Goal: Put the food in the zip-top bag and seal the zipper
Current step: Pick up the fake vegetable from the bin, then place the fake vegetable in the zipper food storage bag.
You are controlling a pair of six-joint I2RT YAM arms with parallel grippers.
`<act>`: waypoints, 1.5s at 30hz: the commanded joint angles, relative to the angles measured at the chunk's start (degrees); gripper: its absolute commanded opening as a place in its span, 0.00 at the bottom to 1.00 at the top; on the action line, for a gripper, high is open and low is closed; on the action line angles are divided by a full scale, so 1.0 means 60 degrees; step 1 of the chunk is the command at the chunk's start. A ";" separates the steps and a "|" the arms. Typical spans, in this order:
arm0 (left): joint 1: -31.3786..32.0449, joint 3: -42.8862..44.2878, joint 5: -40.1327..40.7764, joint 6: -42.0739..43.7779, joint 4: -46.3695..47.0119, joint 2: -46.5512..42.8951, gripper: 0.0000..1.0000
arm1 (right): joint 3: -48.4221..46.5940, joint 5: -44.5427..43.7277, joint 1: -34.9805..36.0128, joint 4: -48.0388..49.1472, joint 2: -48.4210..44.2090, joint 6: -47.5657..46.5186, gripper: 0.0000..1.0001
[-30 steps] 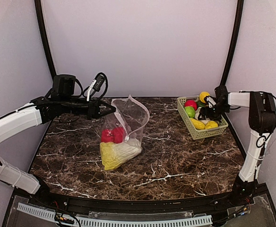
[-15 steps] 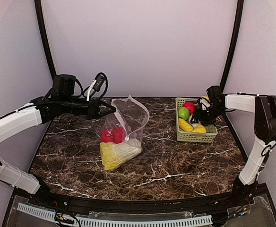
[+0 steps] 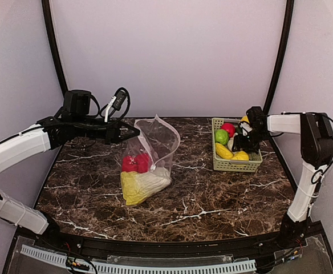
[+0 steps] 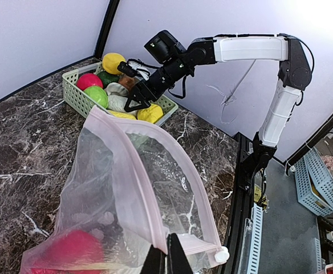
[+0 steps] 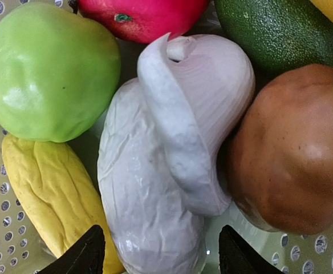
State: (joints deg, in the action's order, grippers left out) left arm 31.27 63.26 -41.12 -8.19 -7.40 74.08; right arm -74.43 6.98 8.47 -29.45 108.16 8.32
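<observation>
Now the right tool (image 5: 163,254), jaws spread, hovers over the pale lumpy piece (image 5: 149,188) in the basket (image 3: 235,167), newly swung square, so a pick looks imminent. Well left of the basket, the left tool (image 4: 166,260) pinches the zip-top bag (image 4: 126,188) open.

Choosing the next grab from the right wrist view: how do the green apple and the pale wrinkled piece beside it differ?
The green apple is round, smooth and glossy; the pale wrinkled piece is longer, creased and matte. The apple sits off to the upper left of that view, while the pale piece lies lined up between the open fingers of the right gripper. Both lie in the perforated basket.
</observation>
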 commanded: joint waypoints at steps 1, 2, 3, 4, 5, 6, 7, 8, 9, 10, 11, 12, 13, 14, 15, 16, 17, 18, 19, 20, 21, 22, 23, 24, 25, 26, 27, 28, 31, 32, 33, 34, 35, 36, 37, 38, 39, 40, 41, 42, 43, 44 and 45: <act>-0.0055 -0.0012 -0.0102 -0.0032 -0.0103 -0.0114 0.01 | -0.0385 -0.0138 -0.0027 0.0300 0.0420 -0.0316 0.65; -0.0062 -0.0005 -0.0093 -0.0036 -0.0112 -0.0107 0.01 | -0.0419 -0.0159 -0.0028 0.0295 0.0488 -0.0361 0.63; -0.0058 -0.0010 -0.0091 -0.0039 -0.0120 -0.0084 0.01 | -0.0457 -0.0178 -0.0025 0.0291 0.0502 -0.0388 0.61; -0.0056 -0.0004 -0.0101 -0.0030 -0.0123 -0.0071 0.01 | -0.0467 -0.0175 -0.0015 0.0268 0.0485 -0.0403 0.59; -0.0055 0.0005 -0.0102 -0.0029 -0.0126 -0.0053 0.01 | -0.0463 -0.0125 -0.0007 0.0244 0.0419 -0.0436 0.57; -0.0062 0.0011 -0.0096 -0.0028 -0.0136 -0.0048 0.01 | -0.0425 -0.0106 -0.0005 0.0248 0.0321 -0.0487 0.55; -0.0057 0.0007 -0.0100 -0.0028 -0.0140 -0.0022 0.01 | -0.0355 -0.0120 -0.0005 0.0281 0.0170 -0.0499 0.53; -0.0056 0.0011 -0.0099 -0.0027 -0.0143 -0.0018 0.01 | -0.0276 -0.0123 -0.0005 0.0313 0.0021 -0.0561 0.51; -0.0055 0.0014 -0.0094 -0.0027 -0.0143 0.0008 0.01 | -0.0223 -0.0124 -0.0005 0.0304 -0.0117 -0.0629 0.50; -0.0055 0.0013 -0.0091 -0.0027 -0.0144 0.0004 0.01 | -0.0189 -0.0155 -0.0005 0.0235 -0.0268 -0.0682 0.50; -0.0055 0.0015 -0.0097 -0.0035 -0.0144 0.0002 0.01 | -0.0166 -0.0190 -0.0005 0.0157 -0.0424 -0.0730 0.49; -0.0047 0.0017 -0.0106 -0.0044 -0.0151 0.0009 0.01 | -0.0106 -0.0196 -0.0005 0.0080 -0.0599 -0.0753 0.47; -0.0053 0.0024 -0.0112 -0.0042 -0.0155 0.0007 0.01 | -0.0042 -0.0199 -0.0005 0.0039 -0.0806 -0.0761 0.47; -0.0054 0.0026 -0.0099 -0.0042 -0.0161 -0.0003 0.01 | 0.0023 -0.0175 -0.0005 0.0046 -0.1009 -0.0751 0.46; -0.0058 0.0022 -0.0101 -0.0038 -0.0153 0.0000 0.01 | 0.0095 -0.0145 -0.0002 0.0064 -0.1229 -0.0735 0.46; -0.0057 0.0022 -0.0103 -0.0040 -0.0153 -0.0003 0.01 | 0.0137 -0.0108 -0.0007 0.0081 -0.1410 -0.0730 0.46; -0.0055 0.0027 -0.0104 -0.0042 -0.0149 -0.0001 0.01 | 0.0160 -0.0060 -0.0006 0.0088 -0.1601 -0.0702 0.46; -0.0055 0.0009 -0.0104 -0.0042 -0.0145 0.0008 0.01 | 0.0165 -0.0017 -0.0005 0.0089 -0.1763 -0.0705 0.47; -0.0059 0.0006 -0.0075 -0.0053 -0.0144 0.0005 0.01 | 0.0160 0.0034 -0.0005 0.0078 -0.1924 -0.0699 0.47; -0.0057 0.0011 -0.0067 -0.0047 -0.0155 0.0013 0.01 | 0.0145 0.0086 -0.0005 0.0084 -0.2070 -0.0710 0.47; -0.0059 0.0007 -0.0066 -0.0036 -0.0157 0.0015 0.01 | 0.0121 0.0138 -0.0002 0.0078 -0.2244 -0.0723 0.47; -0.0057 0.0007 -0.0056 -0.0046 -0.0165 0.0016 0.01 | 0.0103 0.0176 -0.0001 0.0068 -0.2350 -0.0734 0.47; -0.0055 0.0005 -0.0041 -0.0032 -0.0171 0.0016 0.01 | 0.0072 0.0207 -0.0005 0.0063 -0.2448 -0.0750 0.47; -0.0055 0.0011 -0.0036 -0.0030 -0.0180 0.0038 0.01 | 0.0024 0.0225 -0.0005 0.0018 -0.2522 -0.0766 0.47; -0.0055 0.0014 -0.0039 -0.0035 -0.0175 0.0034 0.01 | -0.0019 0.0251 -0.0005 -0.0046 -0.2605 -0.0763 0.47; -0.0048 0.0009 -0.0035 -0.0031 -0.0174 0.0031 0.01 | -0.0060 0.0284 0.0002 -0.0123 -0.2697 -0.0774 0.47; -0.0051 0.0015 -0.0017 -0.0028 -0.0184 0.0031 0.01 | -0.0091 0.0337 -0.0012 -0.0173 -0.2811 -0.0786 0.47; -0.0054 0.0009 -0.0017 -0.0021 -0.0186 0.0038 0.01 | -0.0121 0.0404 -0.0006 -0.0242 -0.2941 -0.0778 0.47; -0.0055 0.0007 -0.0007 -0.0024 -0.0185 0.0042 0.01 | -0.0275 0.0764 0.0008 -0.0466 -0.3424 -0.0614 0.48; -0.0055 0.0012 -0.0019 -0.0027 -0.0179 0.0044 0.01 | -0.0334 0.0866 0.0037 -0.0557 -0.3624 -0.0524 0.48; -0.0055 0.0009 -0.0046 -0.0034 -0.0164 0.0052 0.01 | -0.0397 0.0923 0.0102 -0.0643 -0.3845 -0.0431 0.48; -0.0055 0.0013 -0.0060 -0.0055 -0.0154 0.0054 0.01 | -0.0434 0.0981 0.0193 -0.0736 -0.4066 -0.0340 0.48; -0.0055 0.0016 -0.0089 -0.0063 -0.0139 0.0057 0.01 | -0.0482 0.1071 0.0331 -0.0836 -0.4288 -0.0257 0.48; -0.0051 0.0010 -0.0111 -0.0077 -0.0127 0.0048 0.01 | -0.0529 0.1153 0.0505 -0.0958 -0.4490 -0.0135 0.48; -0.0046 -0.0003 -0.0157 -0.0096 -0.0085 0.0039 0.01 | -0.0577 0.1228 0.0694 -0.1148 -0.4704 0.0034 0.48; -0.0042 -0.0022 -0.0209 -0.0136 -0.0056 0.0027 0.01 | -0.0648 0.1367 0.0935 -0.1309 -0.4904 0.0176 0.48; -0.0041 -0.0058 -0.0230 -0.0162 0.0028 0.0008 0.01 | -0.0712 0.1485 0.1229 -0.1493 -0.5072 0.0325 0.48; -0.0040 -0.0079 -0.0293 -0.0211 0.0067 0.0005 0.01 | -0.0779 0.1515 0.1557 -0.1654 -0.5273 0.0483 0.48; -0.0033 -0.0095 -0.0323 -0.0229 0.0129 0.0013 0.01 | -0.0829 0.1524 0.1931 -0.1776 -0.5470 0.0715 0.48; -0.0020 -0.0097 -0.0375 -0.0268 0.0146 0.0015 0.01 | -0.0861 0.1594 0.2288 -0.1872 -0.5665 0.0927 0.48; -0.0015 -0.0106 -0.0386 -0.0280 0.0170 0.0023 0.01 | -0.0865 0.1656 0.2706 -0.1923 -0.5856 0.1130 0.48; 0.0025 -0.0103 -0.0420 -0.0299 0.0189 0.0027 0.01 | -0.0866 0.1683 0.3115 -0.1958 -0.6111 0.1435 0.48; 0.0051 -0.0112 -0.0430 -0.0310 0.0210 0.0022 0.01 | -0.0879 0.1691 0.3512 -0.1983 -0.6243 0.1653 0.48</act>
State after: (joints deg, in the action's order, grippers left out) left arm 31.29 63.26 -41.93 -9.26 -7.35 74.41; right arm -78.48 14.70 22.57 -38.04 74.39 11.62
